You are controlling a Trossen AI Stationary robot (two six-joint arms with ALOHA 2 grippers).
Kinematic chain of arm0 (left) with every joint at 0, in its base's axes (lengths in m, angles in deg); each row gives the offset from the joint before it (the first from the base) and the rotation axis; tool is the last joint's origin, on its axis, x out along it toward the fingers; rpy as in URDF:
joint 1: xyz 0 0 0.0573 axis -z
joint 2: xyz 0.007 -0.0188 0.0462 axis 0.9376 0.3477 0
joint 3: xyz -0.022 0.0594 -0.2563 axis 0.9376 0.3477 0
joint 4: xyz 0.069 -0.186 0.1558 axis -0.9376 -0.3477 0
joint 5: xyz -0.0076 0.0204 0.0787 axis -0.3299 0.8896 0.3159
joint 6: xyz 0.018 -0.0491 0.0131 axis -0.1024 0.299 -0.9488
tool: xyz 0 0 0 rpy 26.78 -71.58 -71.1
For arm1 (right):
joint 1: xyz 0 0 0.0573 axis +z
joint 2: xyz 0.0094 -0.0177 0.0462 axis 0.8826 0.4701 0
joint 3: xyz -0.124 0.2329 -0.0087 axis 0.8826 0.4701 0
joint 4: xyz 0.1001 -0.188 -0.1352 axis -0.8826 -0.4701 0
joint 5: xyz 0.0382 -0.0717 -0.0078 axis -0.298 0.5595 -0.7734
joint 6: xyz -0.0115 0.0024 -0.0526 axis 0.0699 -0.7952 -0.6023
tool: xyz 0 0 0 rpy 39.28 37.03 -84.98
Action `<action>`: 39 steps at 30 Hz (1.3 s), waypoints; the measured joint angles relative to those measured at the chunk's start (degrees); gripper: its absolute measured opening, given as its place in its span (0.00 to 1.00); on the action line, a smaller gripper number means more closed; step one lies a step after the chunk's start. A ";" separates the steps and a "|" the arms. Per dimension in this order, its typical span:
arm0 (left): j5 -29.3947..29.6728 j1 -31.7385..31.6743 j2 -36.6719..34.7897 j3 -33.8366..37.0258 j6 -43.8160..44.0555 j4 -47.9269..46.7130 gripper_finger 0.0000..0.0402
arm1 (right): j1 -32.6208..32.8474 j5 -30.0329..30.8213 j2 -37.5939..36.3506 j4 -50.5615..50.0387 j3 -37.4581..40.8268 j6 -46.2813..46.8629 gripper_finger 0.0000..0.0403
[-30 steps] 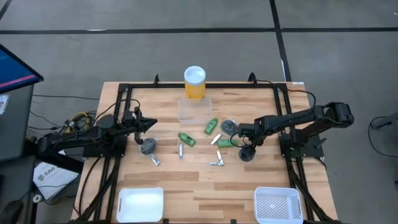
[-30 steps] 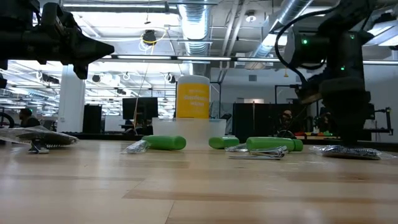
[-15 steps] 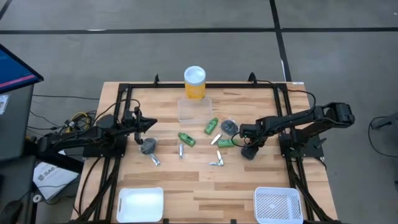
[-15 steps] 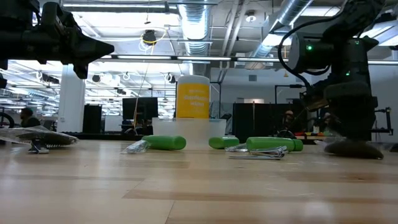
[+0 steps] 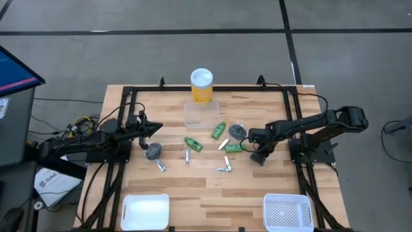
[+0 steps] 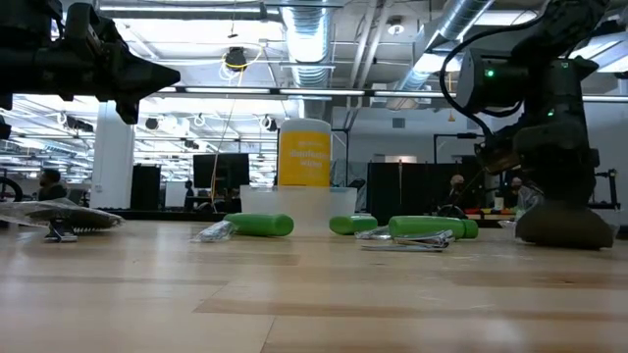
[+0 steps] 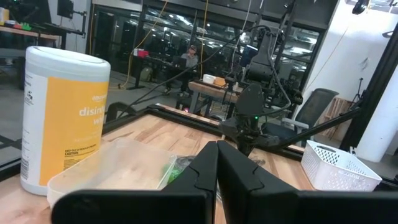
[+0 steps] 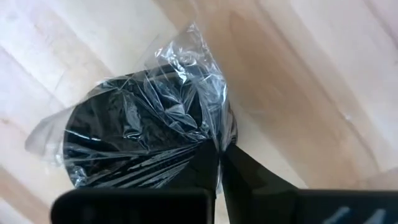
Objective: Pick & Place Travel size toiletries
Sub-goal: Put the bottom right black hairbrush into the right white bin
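The right gripper [image 5: 258, 156] is low over the bench [image 5: 206, 193], right of centre, its jaws closed on the clear wrap of a dark round wrapped piece [image 8: 134, 134]. The left gripper [image 5: 156, 129] hovers at far left, jaws closed and empty.

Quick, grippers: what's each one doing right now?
Left gripper: shut, empty, raised over the table's left side.
Right gripper: shut on the plastic wrap of a dark round piece, low at the table.
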 joint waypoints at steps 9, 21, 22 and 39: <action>0.02 0.00 0.00 0.00 -0.02 0.31 0.00 | 0.04 -9.13 -9.69 -0.26 -1.06 1.09 0.00; 0.02 0.00 0.00 0.01 -0.07 0.36 0.00 | 1.72 -28.51 -26.23 -0.02 -12.11 8.66 0.00; 0.02 0.00 0.00 0.01 -0.07 0.37 0.00 | 2.66 -28.76 -27.08 0.00 -13.02 10.43 0.00; 0.02 0.00 0.00 0.01 -0.09 0.38 0.00 | 38.84 -15.31 -29.15 -5.18 -15.43 52.02 0.00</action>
